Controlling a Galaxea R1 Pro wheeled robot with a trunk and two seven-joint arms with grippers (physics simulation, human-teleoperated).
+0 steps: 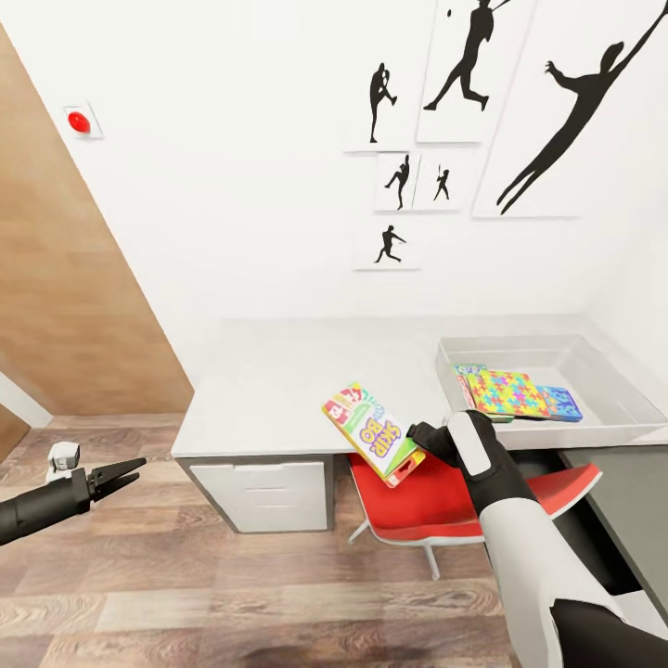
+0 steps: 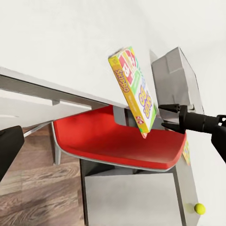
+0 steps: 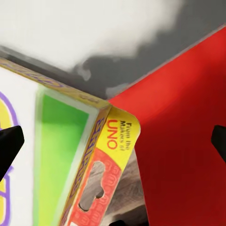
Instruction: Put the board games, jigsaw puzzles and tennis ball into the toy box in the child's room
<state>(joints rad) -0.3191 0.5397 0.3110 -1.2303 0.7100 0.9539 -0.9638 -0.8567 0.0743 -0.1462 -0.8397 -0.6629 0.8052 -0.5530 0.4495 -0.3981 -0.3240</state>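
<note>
Seen from the head camera: a white-walled child's room with black silhouette posters of athletes (image 1: 464, 121) and a red button (image 1: 79, 122) on a wall plate.

Long pale grey table (image 1: 297, 390) against the wall, white drawer unit (image 1: 264, 496) beneath it, red chair (image 1: 436, 506) tucked partly under the top.

At the far right end of the table, the shallow light grey toy box (image 1: 594, 371) with flared sides. Inside it, 1 jigsaw puzzle (image 1: 508, 392), a flat square of yellow, pink, blue and green interlocking pieces, lying over a box with printed lettering (image 1: 468, 373); just beside it, a small blue board game (image 1: 561, 403).

Right gripper (image 1: 419, 443) open near 1 end of the Skip-Bo box (image 1: 373, 431), lying on the table and sticking out over its front edge and above the chair. A long flat box in green, yellow and red, with "SKIP-BO" lettering across the face. In the left wrist view, the Skip-Bo box (image 2: 135, 89) lying on the table with 1 end over the edge, not held, close to the right gripper's open fingers. In the right wrist view, a close look at its green side and red and yellow end flap (image 3: 106, 160) printed "From the Makers of UNO".

Left gripper (image 1: 128, 471) low at the left over the wooden floor (image 1: 186, 594), well apart from the table, fingers wide apart, holding nothing.

Small yellow-green tennis ball (image 2: 200, 208) visible in the left wrist view, at the far end of the table.
</note>
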